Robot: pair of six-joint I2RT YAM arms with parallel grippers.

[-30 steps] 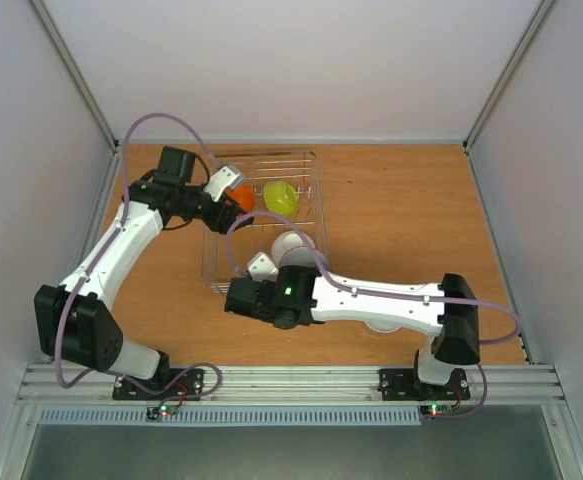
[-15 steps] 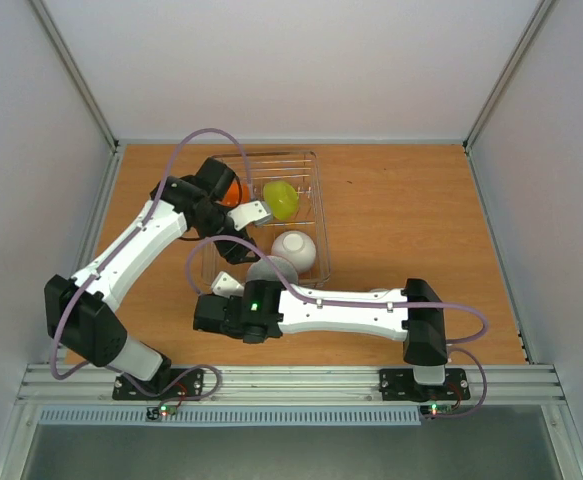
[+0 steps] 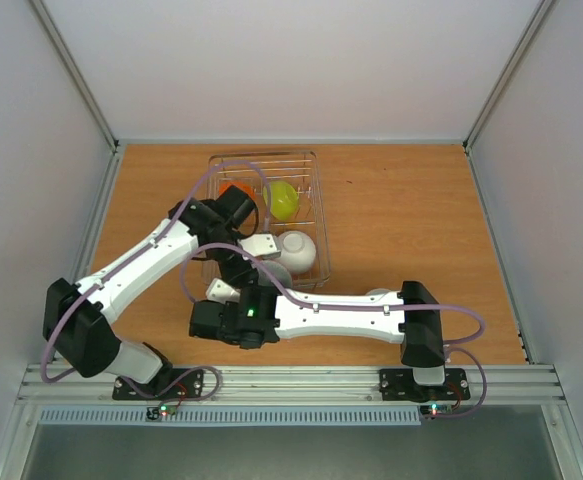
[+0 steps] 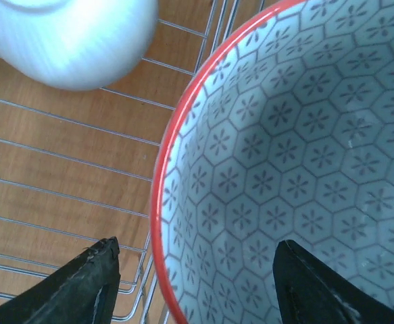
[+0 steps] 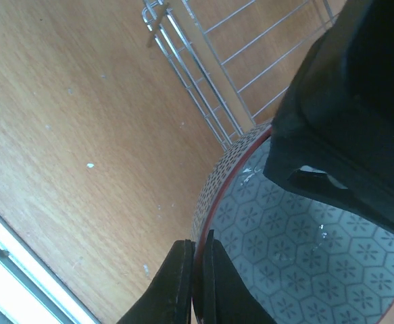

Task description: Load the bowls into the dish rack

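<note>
The grey bowl (image 5: pixel 318 256), red-rimmed with a hexagon pattern inside, sits at the front left corner of the dish rack (image 3: pixel 316 190). My right gripper (image 5: pixel 198 243) is shut on its rim. My left gripper (image 4: pixel 197 246) is open and straddles the same bowl's rim (image 4: pixel 157 202), with one finger (image 4: pixel 82 283) outside and one inside. It shows as a black mass in the right wrist view (image 5: pixel 345 115). In the rack are the orange bowl (image 3: pixel 243 190), the lime green bowl (image 3: pixel 282 198) and a white bowl (image 3: pixel 296 248), which is also in the left wrist view (image 4: pixel 68 40).
The rack's wire floor and low side (image 4: pixel 82 196) lie under the left gripper, and its corner (image 5: pixel 163 27) is beside the grey bowl. Something white (image 3: pixel 378 293) peeks out behind the right arm's forearm. Bare wooden table (image 3: pixel 411 210) lies right of the rack.
My left gripper has moved from the orange bowl at the rack's back left to the rack's front, onto the grey bowl. My right arm has carried the grey bowl leftward.
</note>
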